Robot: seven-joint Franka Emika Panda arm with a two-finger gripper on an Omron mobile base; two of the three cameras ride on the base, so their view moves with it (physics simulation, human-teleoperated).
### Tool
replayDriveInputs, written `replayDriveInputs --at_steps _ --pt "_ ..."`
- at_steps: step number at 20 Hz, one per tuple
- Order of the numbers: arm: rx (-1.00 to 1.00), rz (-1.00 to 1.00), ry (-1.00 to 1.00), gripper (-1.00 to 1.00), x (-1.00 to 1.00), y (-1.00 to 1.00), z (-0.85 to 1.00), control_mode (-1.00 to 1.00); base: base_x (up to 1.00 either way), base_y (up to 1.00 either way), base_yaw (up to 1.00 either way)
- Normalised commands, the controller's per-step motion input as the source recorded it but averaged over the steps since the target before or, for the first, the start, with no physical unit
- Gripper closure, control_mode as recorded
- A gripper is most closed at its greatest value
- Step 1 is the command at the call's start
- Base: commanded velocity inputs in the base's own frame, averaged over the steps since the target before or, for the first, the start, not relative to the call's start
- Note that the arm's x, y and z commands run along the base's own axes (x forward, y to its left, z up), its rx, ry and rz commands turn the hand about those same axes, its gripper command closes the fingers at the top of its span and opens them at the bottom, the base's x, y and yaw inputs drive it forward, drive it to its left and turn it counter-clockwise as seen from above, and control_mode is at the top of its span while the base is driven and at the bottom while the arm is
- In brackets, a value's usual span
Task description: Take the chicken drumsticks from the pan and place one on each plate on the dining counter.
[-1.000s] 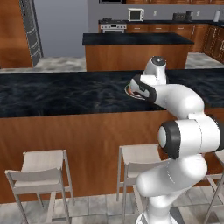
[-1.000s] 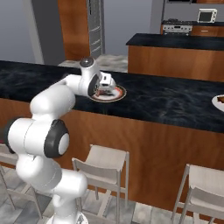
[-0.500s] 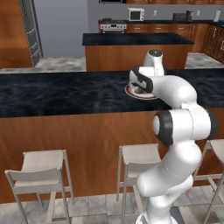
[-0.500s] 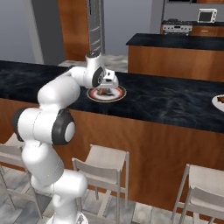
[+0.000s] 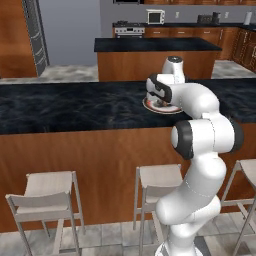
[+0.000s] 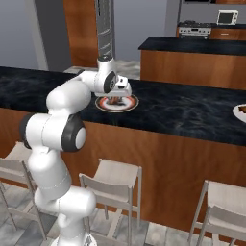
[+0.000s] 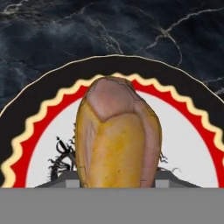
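1. Since the earlier frames the arm has swung its elbow upright and kept the gripper point(image 6: 116, 94) over the plate point(image 6: 126, 105); the dining counter point(image 5: 75, 107) and the cameras have not shifted.
2. Seen from the hand, a golden-orange drumstick point(image 7: 117, 135) sits between the jaws, directly above the plate's pale centre inside its red and black rim point(image 7: 26, 127).
3. The jaws appear pinched on that drumstick, roughly half spread around it; whether the meat already touches the plate cannot be told.
4. At the far right edge of the right base view a second plate point(image 6: 240, 113) lies on the same counter with something dark on it, too small to identify.
5. Judged from this, the delivery here is nearly finished: what remains is to release and pull clear.
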Motion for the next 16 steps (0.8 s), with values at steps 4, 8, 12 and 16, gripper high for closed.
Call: replayDriveInputs --at_steps 4,8,12,16 --pt "0.0 0.0 0.0 1.0 0.09 0.0 -0.24 -1.0 0.0 0.0 0.0" --pt "0.0 0.0 0.0 1.0 0.04 0.0 -0.24 -1.0 0.0 0.0 0.0" --pt "0.0 0.0 0.0 1.0 0.03 0.0 -0.22 -1.0 0.0 0.0 0.0" --pt "0.0 0.0 0.0 1.0 -0.09 -0.02 -0.23 -1.0 0.0 0.0 0.0"
